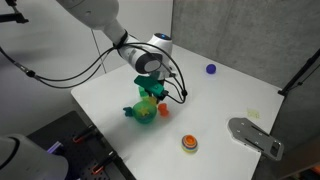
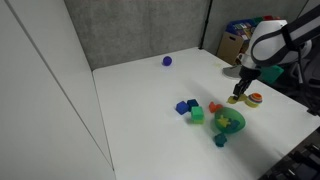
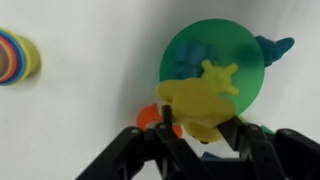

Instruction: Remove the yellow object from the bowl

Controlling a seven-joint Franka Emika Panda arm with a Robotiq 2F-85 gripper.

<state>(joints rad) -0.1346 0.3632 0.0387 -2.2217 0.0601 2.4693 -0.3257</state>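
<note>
Yellow lumpy piece (image 3: 200, 102), pinched by the half-closed end effector (image 3: 205, 138) at the small round green bowl's (image 3: 235, 45) six o'clock, might slip back.

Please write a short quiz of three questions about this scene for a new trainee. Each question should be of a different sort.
1. True or false: the small purple ball lies inside the small round green bowl.
2. In the wrist view, the lower end of the bright yellow lump-like object shows between: A) the black fingers; B) two blue blocks; C) two purple balls.
3. Fill in: the round striped stack with an orange top lies ___ the bowl.

Key: 1 false; 2 A; 3 outside.
</note>
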